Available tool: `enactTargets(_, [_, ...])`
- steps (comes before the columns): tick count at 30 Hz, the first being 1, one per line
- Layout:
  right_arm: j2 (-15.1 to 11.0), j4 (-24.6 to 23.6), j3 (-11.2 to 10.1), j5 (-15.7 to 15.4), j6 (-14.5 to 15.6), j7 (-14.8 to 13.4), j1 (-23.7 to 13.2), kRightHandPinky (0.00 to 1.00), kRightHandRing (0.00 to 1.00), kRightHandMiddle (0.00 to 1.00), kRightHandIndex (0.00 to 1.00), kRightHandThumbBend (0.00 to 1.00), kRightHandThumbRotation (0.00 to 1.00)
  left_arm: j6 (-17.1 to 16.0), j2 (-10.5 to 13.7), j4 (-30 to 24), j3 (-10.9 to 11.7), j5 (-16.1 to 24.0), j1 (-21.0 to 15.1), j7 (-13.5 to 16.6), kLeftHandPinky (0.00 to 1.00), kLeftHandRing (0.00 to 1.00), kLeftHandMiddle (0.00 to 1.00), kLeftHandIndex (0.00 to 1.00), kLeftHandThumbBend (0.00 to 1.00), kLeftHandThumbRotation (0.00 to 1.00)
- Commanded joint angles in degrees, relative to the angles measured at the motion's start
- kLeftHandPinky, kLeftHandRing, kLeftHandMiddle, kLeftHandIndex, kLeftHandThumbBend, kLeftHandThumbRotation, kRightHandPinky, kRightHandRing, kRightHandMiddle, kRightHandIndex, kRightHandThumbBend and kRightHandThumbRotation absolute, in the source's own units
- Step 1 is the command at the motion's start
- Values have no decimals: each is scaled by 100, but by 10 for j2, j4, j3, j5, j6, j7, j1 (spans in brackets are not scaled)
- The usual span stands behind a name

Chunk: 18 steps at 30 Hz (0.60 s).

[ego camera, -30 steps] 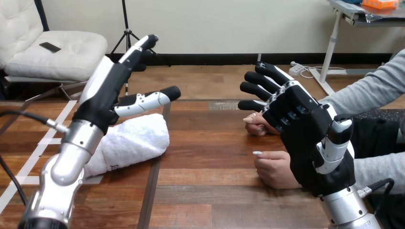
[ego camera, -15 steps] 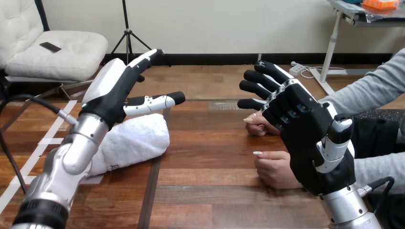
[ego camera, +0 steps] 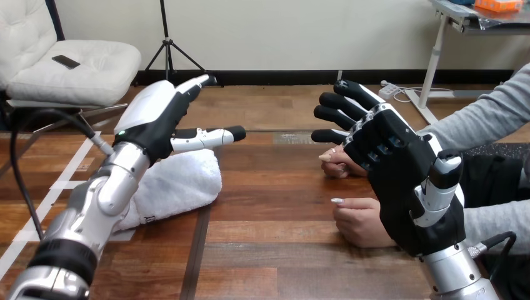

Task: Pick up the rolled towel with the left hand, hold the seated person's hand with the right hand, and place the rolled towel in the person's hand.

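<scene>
None of the three steps is done yet, as I judge it. The rolled towel [ego camera: 175, 184] lies on the wooden table [ego camera: 281, 200], ungrasped, the person's hand is not held, and so nothing has been handed over. The pick-up, the hold and the placing are all left.

My left hand [ego camera: 153, 122] hangs in the air above the towel's far end, not touching it. Its fingers [ego camera: 194, 83] are straight and point away from me, past the table's far edge. The thumb [ego camera: 209, 136] sticks out sideways to the right, and nothing is pinched between them. The towel lies below and slightly nearer to me than those fingers. It lies slantwise toward the table's far edge, with its thick end against the dark seam [ego camera: 199, 250] that runs down the tabletop. To grip it I would need to come down and close around the roll.

My right hand [ego camera: 403, 178] is raised with its fingers [ego camera: 340, 103] spread and straight, curled round nothing. Behind it the person's two hands rest on the table toward its right edge. The farther hand [ego camera: 337, 164] is loosely curled and the nearer hand [ego camera: 359, 220] is in a soft fist. My palm covers part of both. I cannot tell whether it touches either.
</scene>
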Motion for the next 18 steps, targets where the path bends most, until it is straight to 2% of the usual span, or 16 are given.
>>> enactTargets(1, [-1, 5, -5, 13, -10, 5, -50, 74, 83, 84, 84, 100, 100, 22, -1, 49, -23, 14, -93, 28, 77, 91, 93, 91, 92, 77])
enactTargets(8, [1, 7, -6, 15, -11, 10, -52, 74, 83, 84, 84, 100, 100, 41, -7, 89, -44, 27, -117, 41, 79, 91, 93, 91, 92, 76])
enactTargets(18, [2, 8, -6, 16, -11, 10, -51, 74, 83, 84, 84, 100, 100, 83, -15, 132, -73, 38, -143, 38, 82, 92, 94, 92, 95, 77])
